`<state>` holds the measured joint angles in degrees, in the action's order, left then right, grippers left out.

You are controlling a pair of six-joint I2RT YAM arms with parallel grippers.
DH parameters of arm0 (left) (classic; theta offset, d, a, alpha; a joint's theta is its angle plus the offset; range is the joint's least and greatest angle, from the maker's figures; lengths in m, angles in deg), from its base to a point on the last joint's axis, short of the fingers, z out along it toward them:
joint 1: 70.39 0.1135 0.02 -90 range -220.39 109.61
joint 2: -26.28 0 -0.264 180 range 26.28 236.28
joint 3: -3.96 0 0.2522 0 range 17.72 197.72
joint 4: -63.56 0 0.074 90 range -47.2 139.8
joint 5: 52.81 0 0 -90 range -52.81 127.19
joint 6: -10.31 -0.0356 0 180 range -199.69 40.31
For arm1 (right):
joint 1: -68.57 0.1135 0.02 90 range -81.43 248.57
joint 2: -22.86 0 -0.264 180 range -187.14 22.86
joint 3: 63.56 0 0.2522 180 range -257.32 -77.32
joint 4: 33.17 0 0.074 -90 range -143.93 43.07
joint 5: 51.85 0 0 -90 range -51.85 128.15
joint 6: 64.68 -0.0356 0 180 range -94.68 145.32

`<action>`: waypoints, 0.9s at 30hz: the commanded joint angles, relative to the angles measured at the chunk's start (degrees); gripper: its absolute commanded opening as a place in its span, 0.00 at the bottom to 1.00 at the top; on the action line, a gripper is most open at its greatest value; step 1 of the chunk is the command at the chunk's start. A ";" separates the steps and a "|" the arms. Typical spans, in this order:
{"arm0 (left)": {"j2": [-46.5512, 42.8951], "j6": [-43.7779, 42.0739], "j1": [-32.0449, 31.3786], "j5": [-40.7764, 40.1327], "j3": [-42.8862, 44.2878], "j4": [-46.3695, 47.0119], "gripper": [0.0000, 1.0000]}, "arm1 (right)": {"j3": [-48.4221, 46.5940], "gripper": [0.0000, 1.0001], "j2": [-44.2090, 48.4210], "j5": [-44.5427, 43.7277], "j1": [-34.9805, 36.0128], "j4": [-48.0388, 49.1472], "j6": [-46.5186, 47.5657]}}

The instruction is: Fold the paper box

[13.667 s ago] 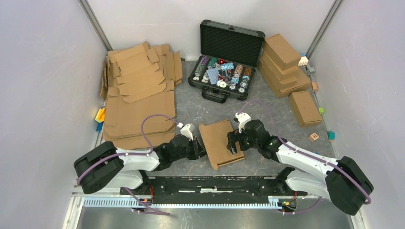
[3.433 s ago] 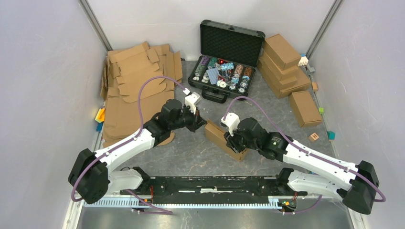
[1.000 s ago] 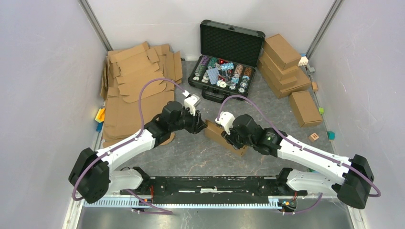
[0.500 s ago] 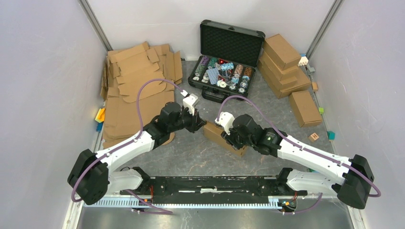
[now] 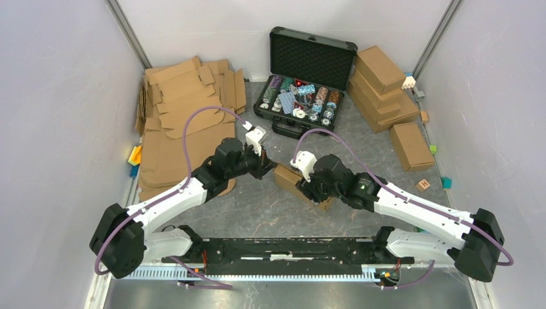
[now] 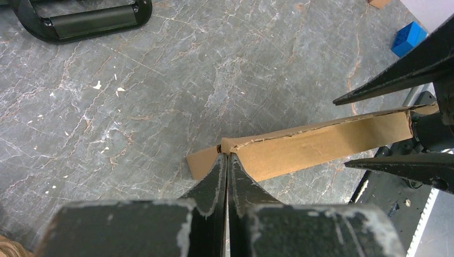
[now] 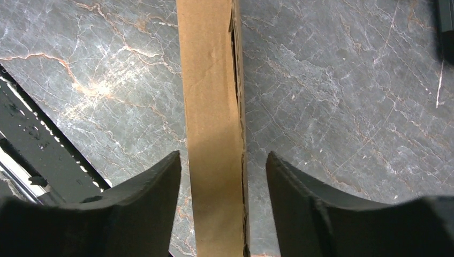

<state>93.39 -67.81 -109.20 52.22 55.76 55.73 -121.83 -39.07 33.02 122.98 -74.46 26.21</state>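
Observation:
The paper box point(image 5: 287, 178) is a folded, closed brown cardboard box standing on its narrow side on the grey table, between the two arms. In the left wrist view the paper box point(image 6: 321, 145) runs away to the right. My left gripper point(image 6: 227, 156) is shut, its tips touching the box's near end corner, with nothing seen between them. My left gripper point(image 5: 266, 168) sits at the box's left end. My right gripper point(image 7: 223, 154) is open and straddles the paper box point(image 7: 211, 96), a gap showing on each side. From above, my right gripper point(image 5: 310, 188) covers the box's right half.
A pile of flat cardboard blanks point(image 5: 187, 122) lies at the back left. An open black case point(image 5: 302, 71) of chips stands at the back. Finished boxes point(image 5: 383, 87) are stacked at the back right, one more box point(image 5: 411, 145) beside them. Small blocks point(image 5: 446, 182) lie near the walls.
My left gripper's jaws have closed together at the box's end. My right gripper has brought its jaws closer together around the box.

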 commanded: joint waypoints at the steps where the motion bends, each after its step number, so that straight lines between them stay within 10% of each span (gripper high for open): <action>1: -0.66 0.17 0.13 -0.67 0.63 0.04 0.02 | -1.10 0.68 2.45 -2.38 0.18 -0.45 -3.17; 11: -0.11 0.08 -0.38 -0.69 0.85 -0.31 0.02 | 0.28 0.85 10.71 -3.96 0.17 -6.43 -8.60; 27: -0.90 -0.01 -1.19 -2.34 1.35 -2.24 0.02 | -0.43 0.51 18.68 -12.28 0.21 -19.02 -27.31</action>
<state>93.37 -67.81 -109.98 50.80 55.79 55.49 -121.59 -22.48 24.41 122.98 -91.23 7.10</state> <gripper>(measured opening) 0.030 0.559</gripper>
